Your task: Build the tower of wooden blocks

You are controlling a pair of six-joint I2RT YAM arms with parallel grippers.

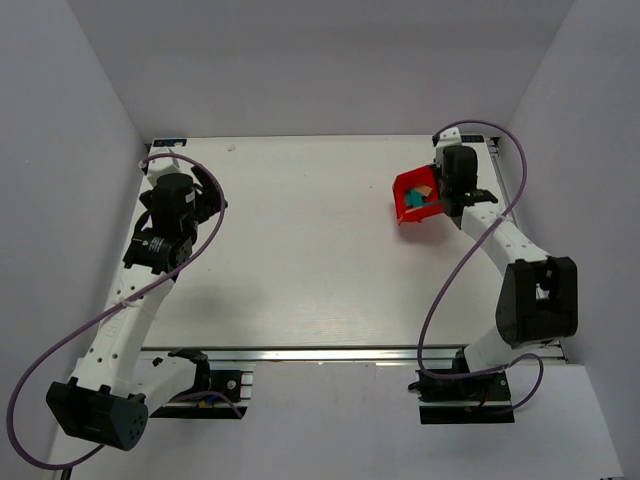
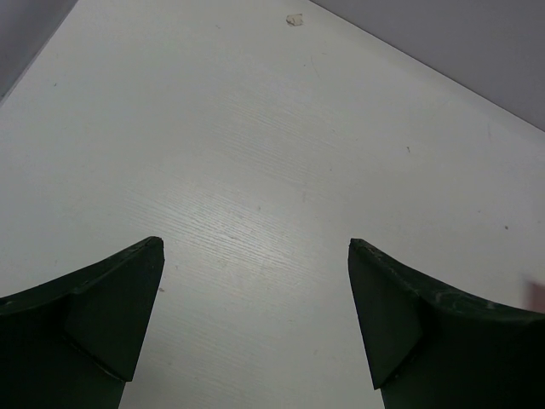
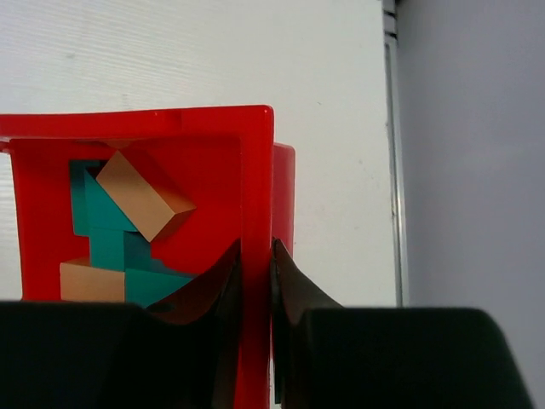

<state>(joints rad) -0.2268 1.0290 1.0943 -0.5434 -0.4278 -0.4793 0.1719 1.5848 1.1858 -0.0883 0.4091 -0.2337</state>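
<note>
A red plastic bin (image 1: 410, 197) is held up in the air, tilted, over the back right of the table and holds loose teal-green blocks (image 3: 111, 239) and tan bare-wood blocks (image 3: 140, 194), jumbled, not stacked. My right gripper (image 3: 255, 256) is shut on the bin's right wall (image 3: 255, 187), one finger inside and one outside; it also shows in the top view (image 1: 447, 197). My left gripper (image 2: 255, 281) is open and empty above bare table at the far left, seen in the top view (image 1: 205, 195) too. No built tower is in view.
White table top (image 1: 300, 250) with grey walls on three sides. A metal rail (image 3: 393, 153) runs along the table's right edge beside the bin. A small speck (image 2: 295, 19) lies near the back wall.
</note>
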